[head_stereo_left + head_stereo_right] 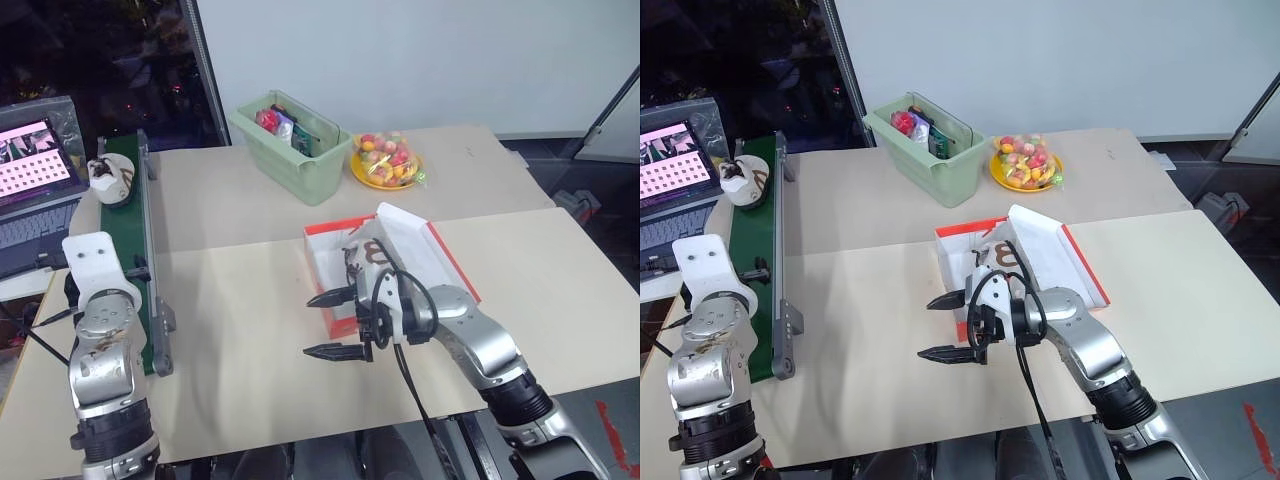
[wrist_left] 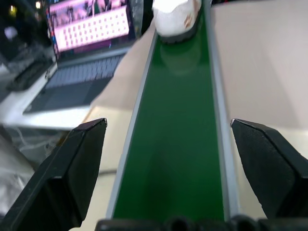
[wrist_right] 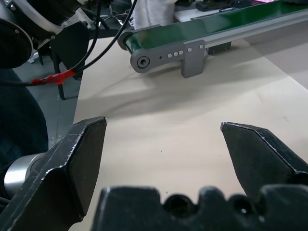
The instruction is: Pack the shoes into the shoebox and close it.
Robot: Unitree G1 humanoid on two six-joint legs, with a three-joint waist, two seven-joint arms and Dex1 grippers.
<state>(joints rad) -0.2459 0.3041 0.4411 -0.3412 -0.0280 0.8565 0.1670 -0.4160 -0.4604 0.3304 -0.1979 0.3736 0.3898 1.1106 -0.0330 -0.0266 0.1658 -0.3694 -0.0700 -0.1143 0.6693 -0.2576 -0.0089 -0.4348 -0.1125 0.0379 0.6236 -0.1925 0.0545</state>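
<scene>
The red shoebox stands open in the middle of the table, its white-lined lid tipped back to the right. One white shoe with dark laces lies inside it. A second white shoe sits at the far end of the green conveyor belt; the left wrist view also has this shoe. My right gripper is open just left of the box's front corner, pointing left over bare table. My left gripper is open above the belt's near end, well short of the shoe.
A pale green bin with packets stands behind the box, a yellow plate of sweets beside it. A laptop sits left of the belt. The belt's grey end bracket lies ahead of my right gripper.
</scene>
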